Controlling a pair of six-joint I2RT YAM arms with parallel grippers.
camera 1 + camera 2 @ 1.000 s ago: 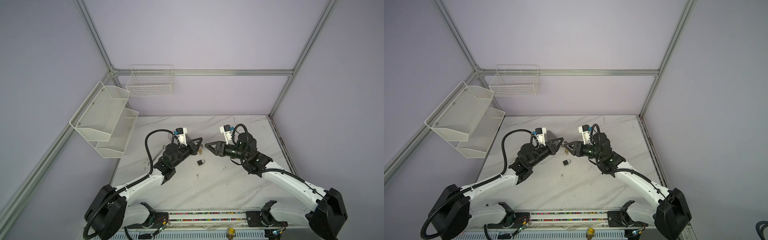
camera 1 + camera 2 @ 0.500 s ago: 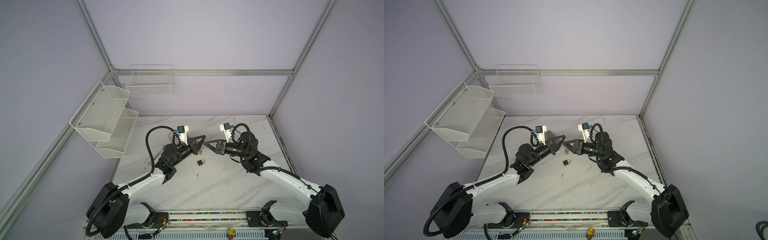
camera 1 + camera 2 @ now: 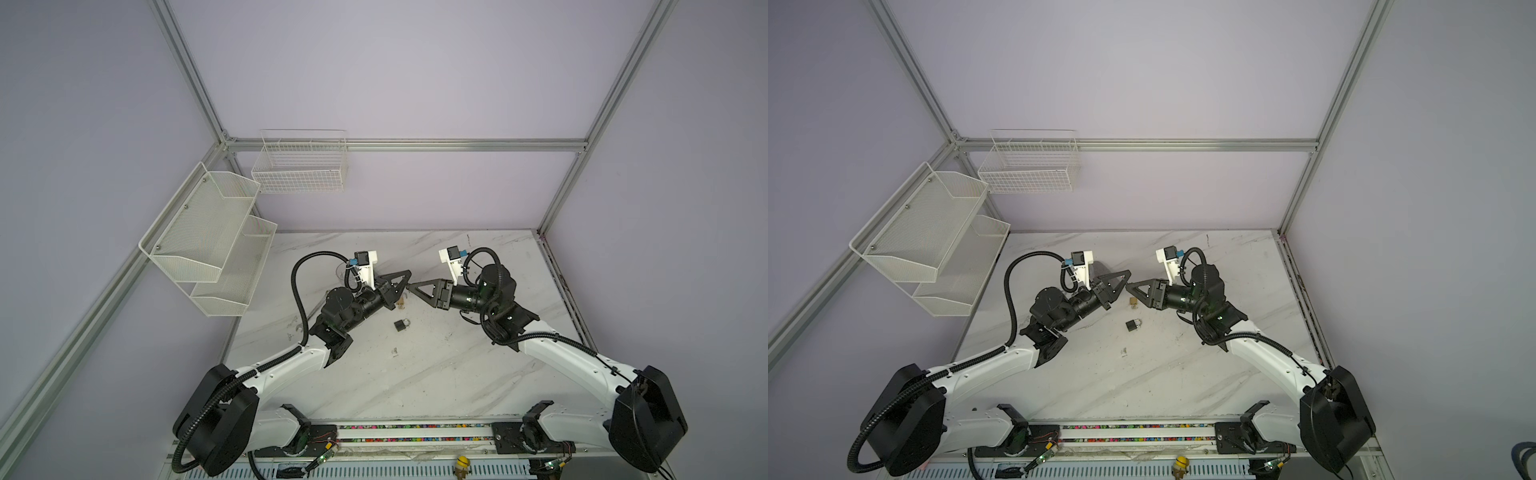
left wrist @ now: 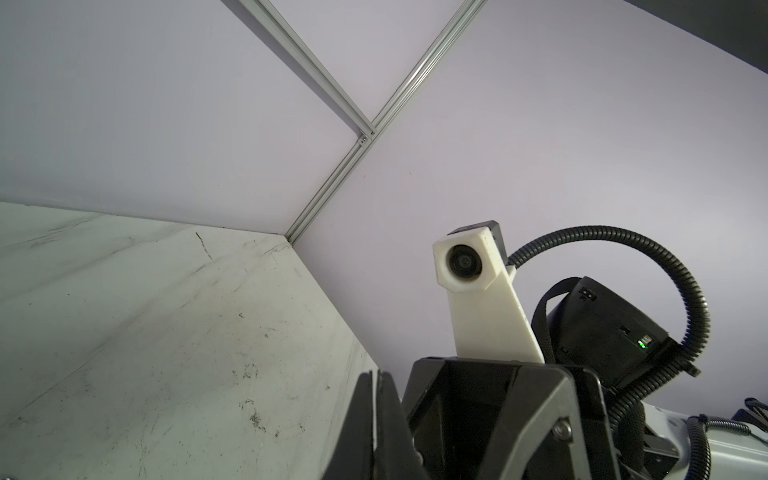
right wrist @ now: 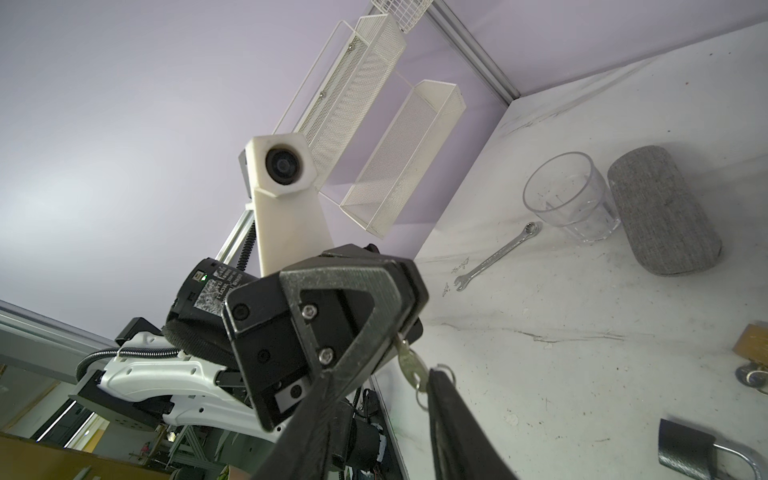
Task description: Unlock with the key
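Key (image 5: 409,362) at tips of left hand (image 3: 407,275)

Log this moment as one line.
left gripper: shut on key | right gripper: open, fingers flanking key | black padlock: on table, untouched | brass padlock: on table

Contents by count. Robot arms, two: left arm (image 3: 282,365), right arm (image 3: 561,353). Padlocks, two: brass padlock (image 3: 1133,301); black padlock (image 3: 1132,325) at its 6 o'clock in a top view. Key (image 5: 409,363), one. Wrench (image 5: 494,257), one. Clear cup (image 5: 569,199), one. Grey case (image 5: 660,212), one. Wall racks, two: wire basket (image 3: 301,164), two-tier mesh shelf (image 3: 208,232).
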